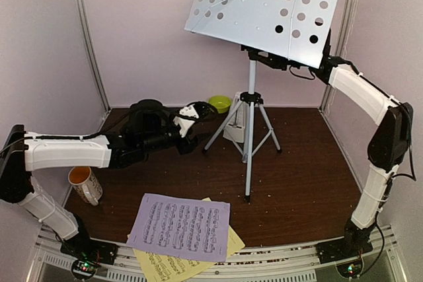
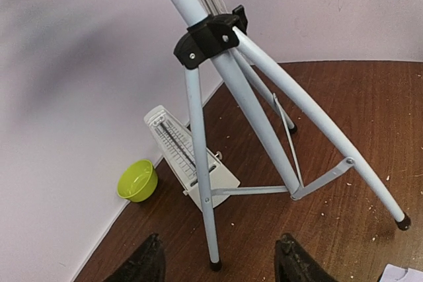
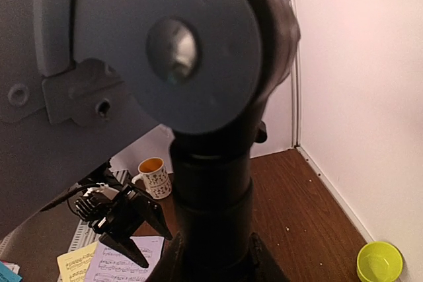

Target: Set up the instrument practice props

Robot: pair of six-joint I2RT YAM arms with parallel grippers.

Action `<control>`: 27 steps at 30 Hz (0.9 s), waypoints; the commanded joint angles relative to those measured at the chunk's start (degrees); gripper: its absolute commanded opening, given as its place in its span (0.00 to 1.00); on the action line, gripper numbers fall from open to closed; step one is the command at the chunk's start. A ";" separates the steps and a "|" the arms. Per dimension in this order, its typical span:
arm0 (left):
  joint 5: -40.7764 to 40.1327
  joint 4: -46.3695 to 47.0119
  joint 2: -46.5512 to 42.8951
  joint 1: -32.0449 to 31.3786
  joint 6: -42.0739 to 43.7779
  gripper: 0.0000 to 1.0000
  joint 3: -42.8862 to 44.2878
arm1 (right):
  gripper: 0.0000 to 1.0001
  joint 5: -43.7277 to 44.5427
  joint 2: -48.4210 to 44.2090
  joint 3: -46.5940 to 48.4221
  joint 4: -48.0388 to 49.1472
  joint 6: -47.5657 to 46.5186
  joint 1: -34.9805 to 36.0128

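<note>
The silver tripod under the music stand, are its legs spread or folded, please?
Spread: the silver tripod has three legs splayed apart, braces extended, feet on the brown table.

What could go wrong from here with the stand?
1. Right tool grips the music stand high, under its desk; a sideways push may tip the tripod.
2. Left tool, part open, hangs well above the table, short of a tripod leg; a bump could knock that leg into the metronome behind it.

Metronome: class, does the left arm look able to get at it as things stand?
Probably not directly: a leg and brace of the music stand cross between the part-open left gripper and the metronome by the wall.
</note>
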 commanded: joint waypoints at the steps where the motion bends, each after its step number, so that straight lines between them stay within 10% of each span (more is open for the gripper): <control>1: 1.31 4.28 0.80 0.56 -0.48 0.58 -0.12 | 0.00 4.14 -8.94 -0.71 -7.37 -13.63 -0.74; 11: 0.97 3.87 -1.10 0.56 -0.10 0.58 -1.28 | 0.00 7.57 -13.92 -3.31 -22.70 -28.90 -0.91; 27: 3.66 1.66 2.72 0.54 -0.26 0.58 3.88 | 0.05 5.51 -14.47 -10.40 -17.46 -27.66 -0.97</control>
